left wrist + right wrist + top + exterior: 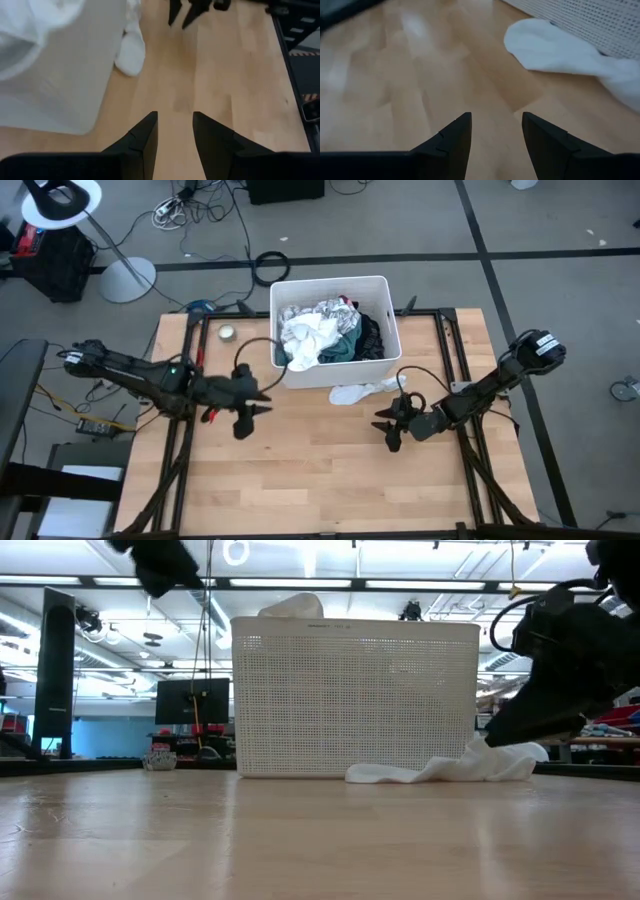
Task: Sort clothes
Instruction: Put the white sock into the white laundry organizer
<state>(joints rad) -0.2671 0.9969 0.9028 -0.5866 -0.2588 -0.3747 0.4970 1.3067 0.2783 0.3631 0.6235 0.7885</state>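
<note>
- Because the clothes [325, 330] are all soft cloth, they will likely be light and limp, sagging and trailing from whatever point is pinched, and one piece may drag a tangled neighbour out with it.
- A raised fold or bunched ridge looks like the best place to grip; a flat single layer lying on the table [310, 470] would probably slip out of the pinch.
- The white sock [362, 391] lies flat on the wood, touching the front wall of the white bin [383, 367] toward its right corner; its thicker, crumpled end nearest the bin seems the easier hold.
- In the low view the sock [450, 766] shows as a long, wrinkled white strip running along the foot of the bin.
- The rest of the clothes sit heaped inside the bin: a plain white piece spills over the front-left rim, with teal and black cloth behind it and a white, black-printed piece toward the back.
- The right tool [390, 422] hovers just in front of the sock, below the bin's right corner, its fingers [451, 137] parted by a moderate gap and holding nothing.
- The left tool [256, 394] is moving in front of the bin's left corner, fingers [145, 135] likewise apart and empty.
</note>
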